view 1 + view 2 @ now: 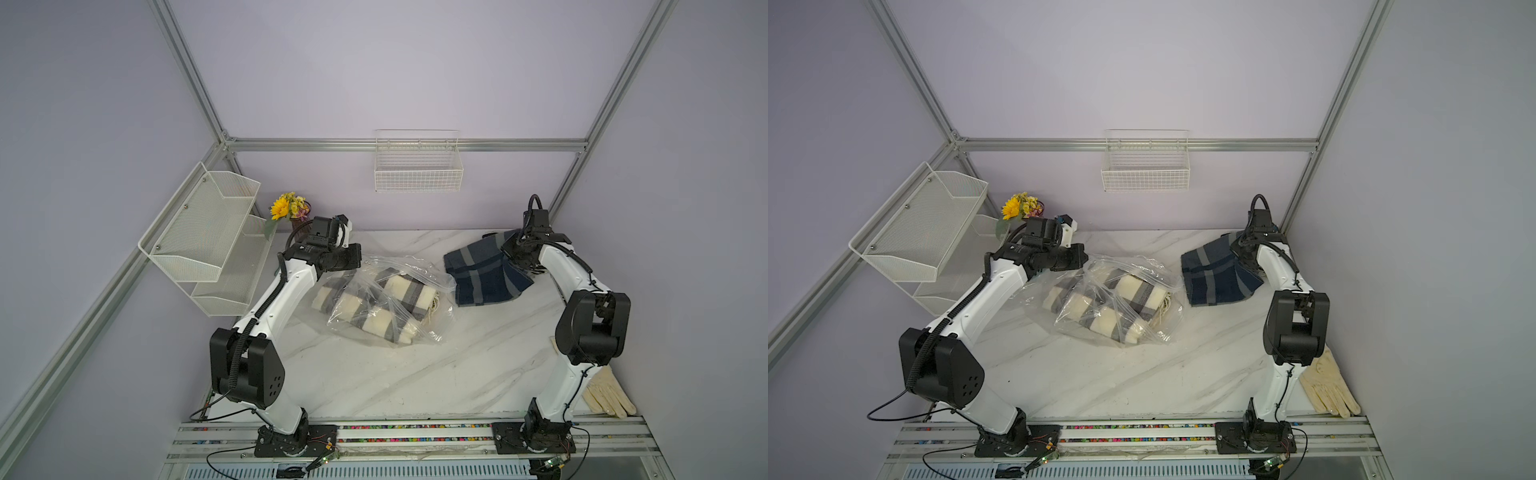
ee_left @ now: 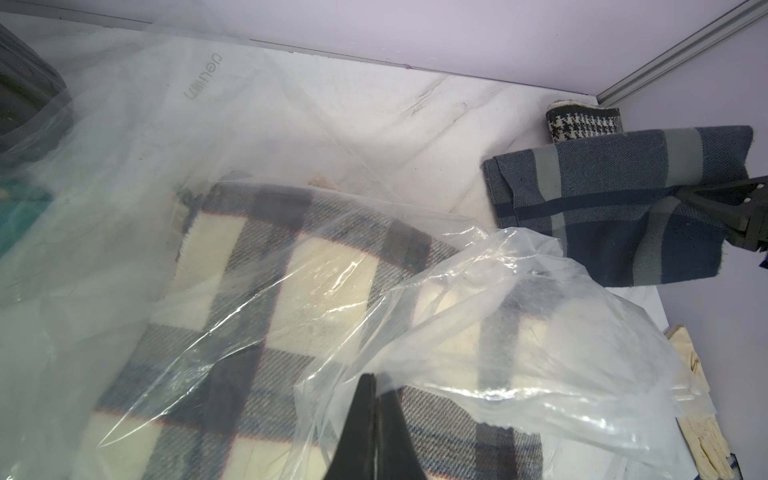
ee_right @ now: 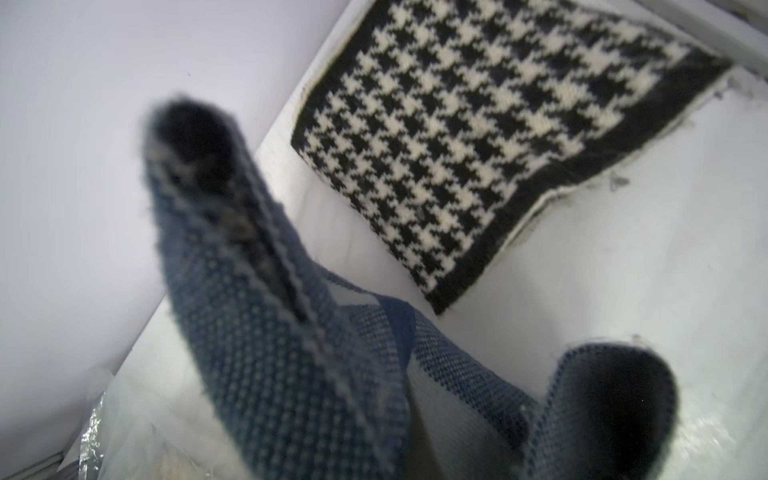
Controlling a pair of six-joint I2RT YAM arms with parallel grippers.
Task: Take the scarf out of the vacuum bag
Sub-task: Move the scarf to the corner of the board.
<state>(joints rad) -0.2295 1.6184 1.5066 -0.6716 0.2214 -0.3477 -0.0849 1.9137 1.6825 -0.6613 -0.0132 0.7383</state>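
The navy plaid scarf (image 1: 482,274) hangs clear of the vacuum bag (image 1: 415,268) at the upper right of the marble surface (image 1: 395,374). It is gripped along one edge by the right jaws, which are closed almost fully on the cloth. In the left wrist view the same scarf (image 2: 602,208) is held off the surface at the right of the frame, with nothing of the bag around it. The crinkled clear bag lies in the middle of both top views. Its nearest edge is just beside the lifted scarf, and a cream plaid scarf (image 1: 374,307) is folded inside it under the film. At the bottom centre of the left wrist view the left jaws are pressed fully together, apparently pinching a fold of the bag's plastic (image 2: 478,332) and holding it up. A houndstooth cloth (image 3: 478,145) lies flat in the far right corner, and pale gloves (image 1: 609,395) sit at the lower right edge of the surface. By the look of it, the removal itself is done for the navy scarf, which has yet to be set down. Whether the cream one must also come out cannot be told.
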